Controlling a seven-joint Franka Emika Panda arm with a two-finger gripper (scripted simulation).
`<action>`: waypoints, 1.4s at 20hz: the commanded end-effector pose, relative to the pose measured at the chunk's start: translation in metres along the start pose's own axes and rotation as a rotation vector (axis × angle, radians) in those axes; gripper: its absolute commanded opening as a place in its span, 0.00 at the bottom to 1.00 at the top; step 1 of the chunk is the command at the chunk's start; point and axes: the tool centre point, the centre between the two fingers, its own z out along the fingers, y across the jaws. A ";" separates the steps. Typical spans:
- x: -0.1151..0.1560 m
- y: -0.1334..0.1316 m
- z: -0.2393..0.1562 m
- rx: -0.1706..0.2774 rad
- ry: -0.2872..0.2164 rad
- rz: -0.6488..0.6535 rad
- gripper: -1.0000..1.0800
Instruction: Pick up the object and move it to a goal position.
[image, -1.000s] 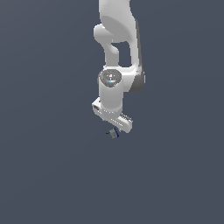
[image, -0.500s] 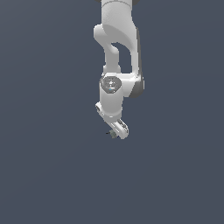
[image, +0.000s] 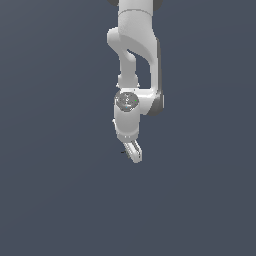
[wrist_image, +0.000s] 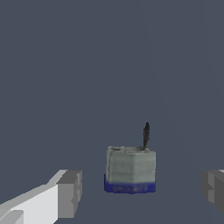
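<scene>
The object (wrist_image: 130, 169) is a tiny grey-green block with a dark blue bottom edge and a thin dark prong at one top corner. In the wrist view it lies on the flat grey ground between my grey fingertips (wrist_image: 70, 192), with a gap on each side. My gripper (wrist_image: 142, 191) is open and touches nothing. In the exterior view the white arm hangs straight down. There the gripper (image: 133, 153) is seen edge-on, and the object (image: 123, 151) shows only as a dark speck beside the fingers.
A plain, even dark grey surface (image: 60, 190) fills both views around the arm. No other object, container or edge shows.
The hand has turned about its vertical axis from broadside to edge-on and has dropped slightly toward the object. The object has not moved.
</scene>
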 end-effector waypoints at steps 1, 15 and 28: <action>0.000 0.000 0.003 0.001 0.002 0.034 0.96; 0.001 0.000 0.018 0.001 0.004 0.066 0.96; 0.001 0.000 0.056 0.001 0.004 0.070 0.00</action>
